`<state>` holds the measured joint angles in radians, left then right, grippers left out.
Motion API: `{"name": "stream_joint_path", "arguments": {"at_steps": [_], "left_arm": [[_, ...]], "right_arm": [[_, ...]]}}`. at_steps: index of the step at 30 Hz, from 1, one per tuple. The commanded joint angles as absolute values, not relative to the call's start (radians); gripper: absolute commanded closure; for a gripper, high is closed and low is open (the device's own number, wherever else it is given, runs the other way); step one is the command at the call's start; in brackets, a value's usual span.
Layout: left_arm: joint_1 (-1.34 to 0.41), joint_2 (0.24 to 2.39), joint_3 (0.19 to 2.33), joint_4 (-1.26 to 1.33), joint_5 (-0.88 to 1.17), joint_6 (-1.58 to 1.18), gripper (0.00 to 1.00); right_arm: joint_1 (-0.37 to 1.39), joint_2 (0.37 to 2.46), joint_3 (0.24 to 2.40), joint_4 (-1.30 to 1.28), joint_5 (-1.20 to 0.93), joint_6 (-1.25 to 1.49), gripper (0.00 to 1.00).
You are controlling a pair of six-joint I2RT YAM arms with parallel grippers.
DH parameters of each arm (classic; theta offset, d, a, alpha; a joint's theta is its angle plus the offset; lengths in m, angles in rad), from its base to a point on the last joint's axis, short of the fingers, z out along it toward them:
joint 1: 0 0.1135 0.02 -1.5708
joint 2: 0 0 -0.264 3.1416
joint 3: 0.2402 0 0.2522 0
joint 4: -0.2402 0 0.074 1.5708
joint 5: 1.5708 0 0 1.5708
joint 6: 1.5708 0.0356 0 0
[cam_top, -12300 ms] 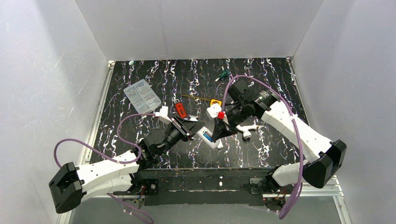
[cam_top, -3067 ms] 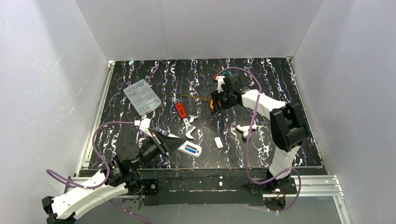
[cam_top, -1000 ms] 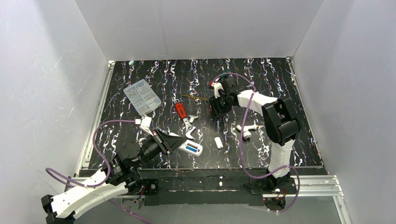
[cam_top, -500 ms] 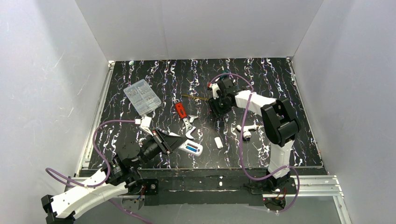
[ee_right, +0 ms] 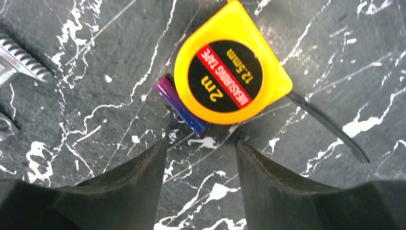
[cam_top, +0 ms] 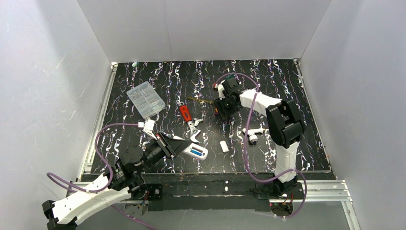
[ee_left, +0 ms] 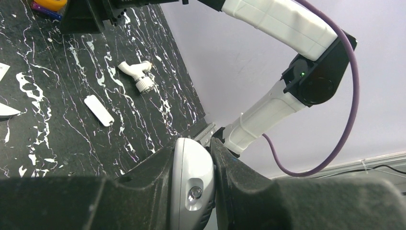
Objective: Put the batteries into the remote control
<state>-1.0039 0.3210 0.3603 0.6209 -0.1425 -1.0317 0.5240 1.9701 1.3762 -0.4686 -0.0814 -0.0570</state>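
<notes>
Remote control [cam_top: 203, 154] holds battery [cam_top: 194, 152] (blue)

Left hand [cam_top: 185, 148] clamped tight, held low; right hand [ee_right: 201, 149] spread apart, pointing straight down.

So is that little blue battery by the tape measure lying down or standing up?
Lying down: the battery lies flat on the table beside the yellow tape measure.
</notes>
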Motion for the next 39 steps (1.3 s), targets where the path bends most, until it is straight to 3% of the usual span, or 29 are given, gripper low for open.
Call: {"name": "stream_joint_path", "arguments": {"at_steps": [1,24,30,39], "left_arm": [[-1.006,0.291,0.394,0.684,-0.158,-1.02,1.0],[-1.006,0.278,0.399,0.666,-0.17,-1.017,1.0],[-1.006,0.282,0.396,0.674,-0.169,-1.021,1.0],[-1.006,0.301,0.393,0.695,-0.166,-1.026,1.0]], "right_arm": [[0.519,2.002,1.445,-0.474,-0.139,-0.092,0.36],[0.561,2.068,1.517,-0.478,-0.252,-0.121,0.29],[0.578,2.061,1.488,-0.517,-0.185,-0.119,0.35],[0.578,2.038,1.423,-0.528,-0.103,-0.072,0.54]]}}
